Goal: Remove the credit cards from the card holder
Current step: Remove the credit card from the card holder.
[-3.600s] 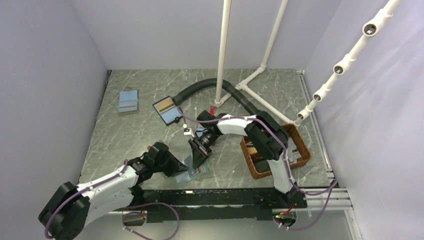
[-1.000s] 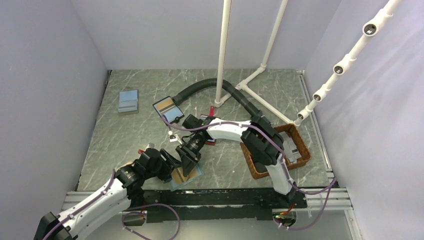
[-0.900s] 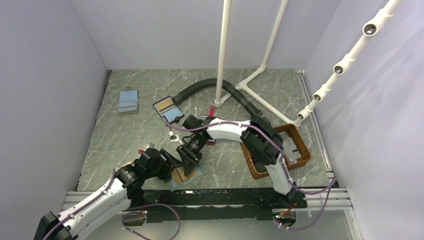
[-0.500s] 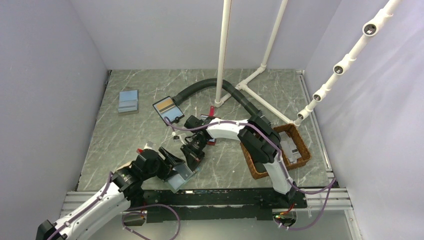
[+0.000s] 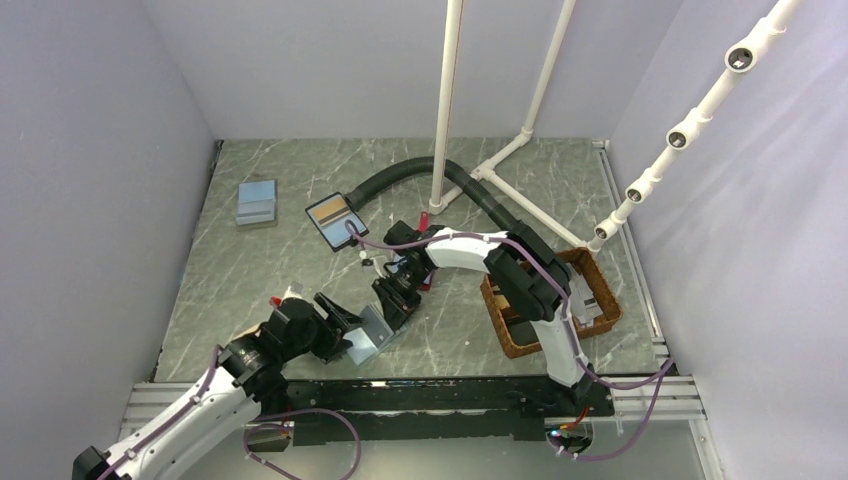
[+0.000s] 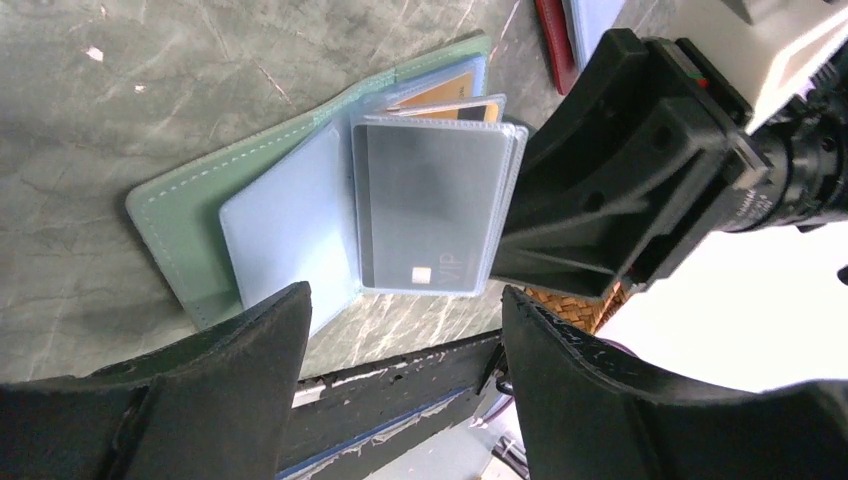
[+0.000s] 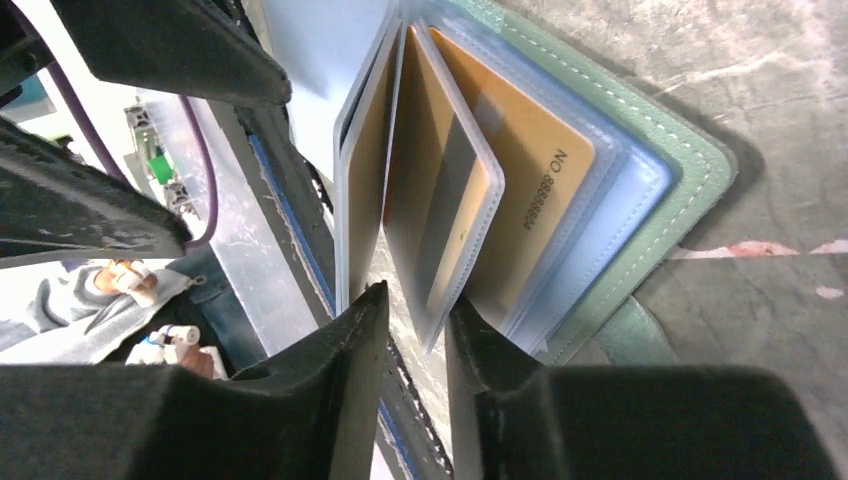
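Observation:
The card holder (image 6: 180,230) lies open near the table's front edge, teal-green with pale blue clear sleeves. Several sleeves stand fanned up off it. A dark credit card marked VIP (image 6: 430,210) shows in the top sleeve, and tan credit cards (image 7: 520,190) sit in the sleeves behind it. My right gripper (image 7: 415,300) is at the sleeves' free edge. Its fingers stand a narrow gap apart, with one sleeve's corner in the gap. My left gripper (image 6: 400,300) hovers open on the near-left side of the card holder (image 5: 372,335), holding nothing.
A black-edged holder (image 5: 335,220) and a blue holder (image 5: 257,203) lie at the back left. A red-edged holder (image 6: 555,40) lies just behind my right gripper. A wicker basket (image 5: 550,300) is at the right. A black hose (image 5: 420,175) and white pipes (image 5: 445,100) stand behind.
The sleeves, lying flat with a tan card showing a second ago, now stand up. My right gripper has moved down a little. My left gripper has opened and risen a little.

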`<move>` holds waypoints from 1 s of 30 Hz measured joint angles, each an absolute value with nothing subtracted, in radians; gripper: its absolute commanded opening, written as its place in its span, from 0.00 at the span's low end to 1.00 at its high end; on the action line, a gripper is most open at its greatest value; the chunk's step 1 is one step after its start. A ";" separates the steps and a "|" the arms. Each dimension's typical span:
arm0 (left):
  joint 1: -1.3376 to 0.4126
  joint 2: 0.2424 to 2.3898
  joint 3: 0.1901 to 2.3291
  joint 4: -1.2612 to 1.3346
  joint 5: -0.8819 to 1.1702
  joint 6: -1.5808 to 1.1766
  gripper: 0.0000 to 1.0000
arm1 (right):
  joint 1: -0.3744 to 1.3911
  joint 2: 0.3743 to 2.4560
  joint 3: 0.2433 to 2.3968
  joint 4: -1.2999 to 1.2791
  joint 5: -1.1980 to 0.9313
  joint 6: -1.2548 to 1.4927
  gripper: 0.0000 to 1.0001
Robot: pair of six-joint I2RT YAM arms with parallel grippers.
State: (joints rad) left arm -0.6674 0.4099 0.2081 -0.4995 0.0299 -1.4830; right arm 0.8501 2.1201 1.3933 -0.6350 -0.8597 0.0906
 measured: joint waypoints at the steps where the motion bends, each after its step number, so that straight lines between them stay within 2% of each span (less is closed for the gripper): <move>1: -0.667 0.418 0.208 -0.495 0.030 -1.483 0.74 | 0.848 2.116 1.393 -0.636 -0.857 0.087 0.35; 13: -0.667 0.588 0.208 -0.385 0.031 -1.478 0.73 | 0.787 2.028 1.381 -0.639 -0.742 0.030 0.36; 23: -0.667 0.593 0.208 -0.338 0.031 -1.480 0.73 | 0.788 2.038 1.382 -0.627 -0.925 0.054 0.36; 30: -0.667 0.599 0.206 -0.315 0.031 -1.480 0.73 | 0.795 2.119 1.399 -0.632 -0.936 0.064 0.36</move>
